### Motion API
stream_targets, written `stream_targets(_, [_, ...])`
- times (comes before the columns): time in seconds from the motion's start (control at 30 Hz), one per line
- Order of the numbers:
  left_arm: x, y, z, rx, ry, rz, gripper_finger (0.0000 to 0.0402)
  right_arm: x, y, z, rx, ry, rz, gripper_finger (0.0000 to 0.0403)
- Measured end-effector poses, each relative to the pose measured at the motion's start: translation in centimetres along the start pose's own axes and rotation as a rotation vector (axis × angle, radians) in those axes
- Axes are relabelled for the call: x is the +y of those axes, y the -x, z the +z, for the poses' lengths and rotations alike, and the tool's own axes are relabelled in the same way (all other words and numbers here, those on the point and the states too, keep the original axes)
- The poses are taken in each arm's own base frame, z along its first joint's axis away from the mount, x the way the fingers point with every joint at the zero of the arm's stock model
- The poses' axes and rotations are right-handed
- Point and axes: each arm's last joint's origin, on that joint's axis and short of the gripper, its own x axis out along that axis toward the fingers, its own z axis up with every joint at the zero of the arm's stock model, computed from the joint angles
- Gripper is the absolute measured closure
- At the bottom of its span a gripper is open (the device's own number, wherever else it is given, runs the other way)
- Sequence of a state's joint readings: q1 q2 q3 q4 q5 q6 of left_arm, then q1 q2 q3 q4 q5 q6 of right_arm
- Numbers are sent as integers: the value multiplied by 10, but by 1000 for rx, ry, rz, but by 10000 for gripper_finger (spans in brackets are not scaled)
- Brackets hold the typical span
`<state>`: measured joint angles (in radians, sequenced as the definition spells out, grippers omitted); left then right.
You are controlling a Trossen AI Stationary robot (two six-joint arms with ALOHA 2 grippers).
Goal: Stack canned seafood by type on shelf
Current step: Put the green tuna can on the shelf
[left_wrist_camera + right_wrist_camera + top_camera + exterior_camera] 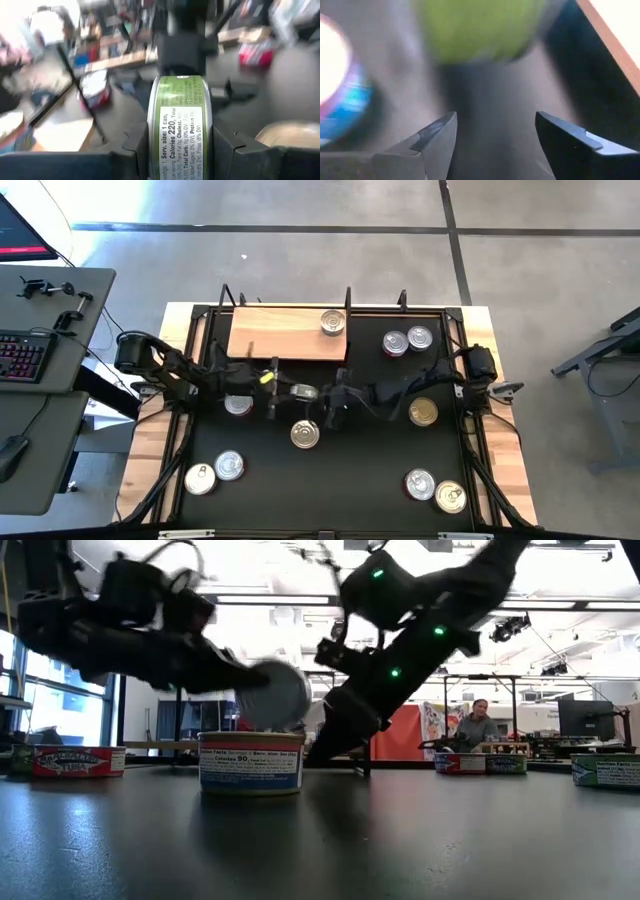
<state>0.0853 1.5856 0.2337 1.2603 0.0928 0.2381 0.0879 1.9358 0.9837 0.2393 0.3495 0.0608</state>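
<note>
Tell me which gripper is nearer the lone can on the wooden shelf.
Right. The right gripper hangs just below the shelf, closer to that can; the left gripper, shut on a green-label can, sits farther left.

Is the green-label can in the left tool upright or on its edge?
On edge. The left wrist view shows the green-label can clamped in the left tool, its label band facing the camera.

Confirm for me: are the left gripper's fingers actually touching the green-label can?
Touching. The left wrist view shows the green-label can on edge with the left gripper closed on it, a dark finger pad pressed against each flat face, no gap.
</note>
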Motion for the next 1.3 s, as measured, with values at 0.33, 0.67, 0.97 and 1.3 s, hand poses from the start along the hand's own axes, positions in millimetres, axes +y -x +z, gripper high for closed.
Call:
stream_targets(0.33, [0,15,19,-283,22,-108,282,18,20,30,-494,9,25,145])
stream_targets(0.67, [1,14,17,-254,33,-74,281,34,23,49,-436,68,-1,244])
stream_targets(0.97, [1,11,-5,12,27,53,230,35,20,51,-100,101,-56,283])
stream_targets(1.3, [4,-5,-3,108,-14,154,217,8,18,57,226,21,12,283])
